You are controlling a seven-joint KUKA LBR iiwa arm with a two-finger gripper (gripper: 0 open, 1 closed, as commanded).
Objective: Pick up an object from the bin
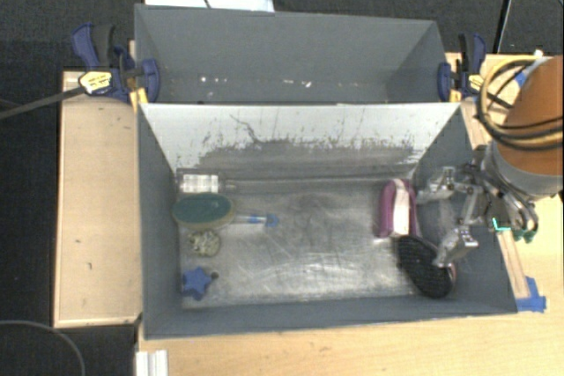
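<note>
My gripper (pixel 443 218) hangs at the right end of the bin, over its sloping right wall, with its two metal fingers spread apart and nothing between them, so it is open. Just left of it stands a purple and white bottle-like thing (pixel 395 207), close to the upper fingertip (pixel 432 188). A black hairbrush (pixel 424 269) lies in the front right corner, directly below the lower fingertip (pixel 451 249); whether they touch I cannot tell.
Along the left end lie a clear tube (pixel 199 183), a teal round lid-like thing (pixel 203 210), a clear pen-like stick with a blue tip (pixel 252 222), a small greenish clump (pixel 205 243) and a small blue piece (pixel 198 280).
</note>
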